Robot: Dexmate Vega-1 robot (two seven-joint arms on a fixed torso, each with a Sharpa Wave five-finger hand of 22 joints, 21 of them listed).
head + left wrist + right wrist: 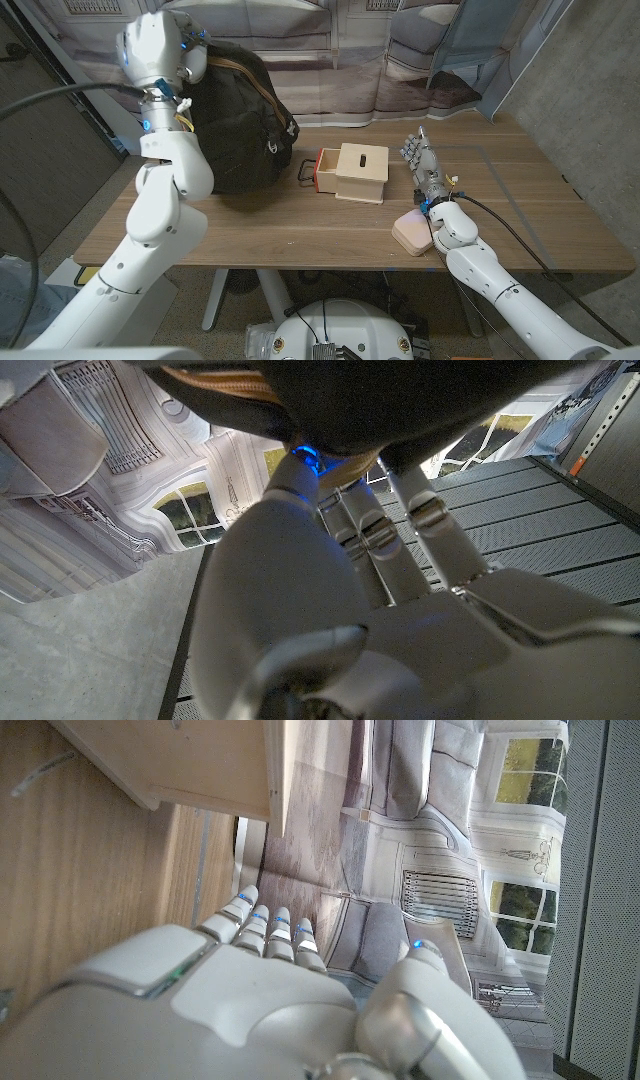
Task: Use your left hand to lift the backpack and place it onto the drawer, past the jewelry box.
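above the table [300, 235], left robot hand [340, 590] grips the lifted backpack [235, 115].

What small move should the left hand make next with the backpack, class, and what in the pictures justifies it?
Probably carry it to the right: the left hand reaches its fingers into the top of the dark backpack, which hangs above the table beside the wooden drawer box.

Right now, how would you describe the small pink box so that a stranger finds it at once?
Start at the wooden table and go to its near edge on the robot's right side. There, beside the wrist of the right hand, lies the small pink box. It is flat, rounded and pale pink, whereas the neighbouring wooden drawer box is taller, square-edged and bare wood.
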